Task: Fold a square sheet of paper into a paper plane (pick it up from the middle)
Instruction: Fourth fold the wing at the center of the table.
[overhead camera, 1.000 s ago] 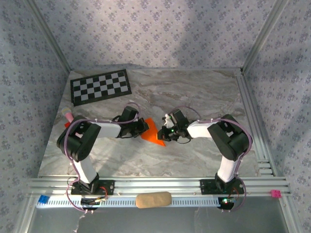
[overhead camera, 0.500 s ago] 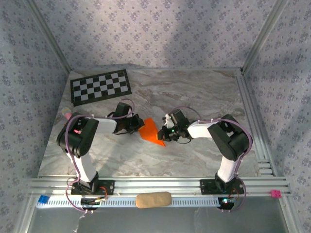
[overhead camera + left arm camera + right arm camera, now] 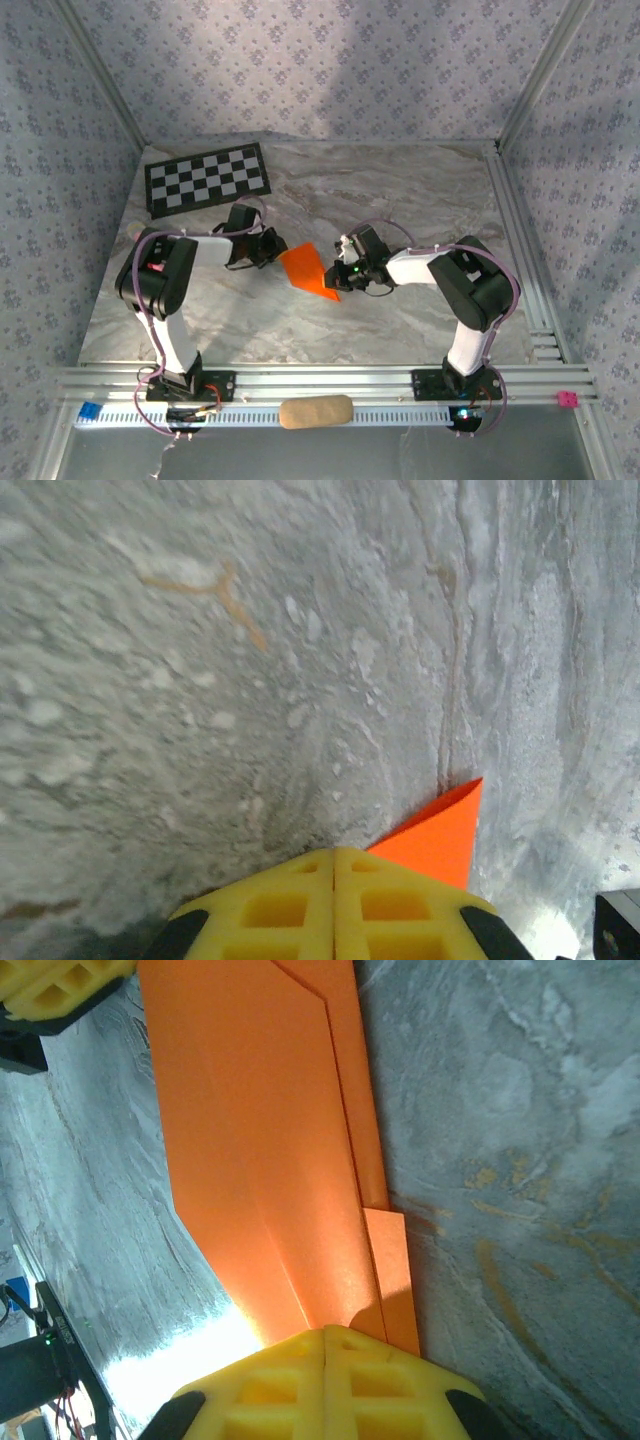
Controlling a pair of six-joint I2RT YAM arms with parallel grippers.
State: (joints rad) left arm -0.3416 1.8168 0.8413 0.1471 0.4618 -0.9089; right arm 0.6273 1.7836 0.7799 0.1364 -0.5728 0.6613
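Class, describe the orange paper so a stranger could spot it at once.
On the grey marble table, look mid-table between the left gripper and right gripper. The orange paper lies there, folded flat with a pointed end. It is plain and bright, unlike the black-and-white checkerboard sheet at far left.

Lab rig, aluminium frame (image 3: pixel 320 378), checkerboard sheet (image 3: pixel 208 178)

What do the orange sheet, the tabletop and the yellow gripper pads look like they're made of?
Orange sheet: thin matte paper, holding sharp creases. Tabletop: grey veined marble look, slightly glossy with glare; possibly laminate. Right gripper's yellow pads: likely foam or rubber, matte, moulded square recesses.
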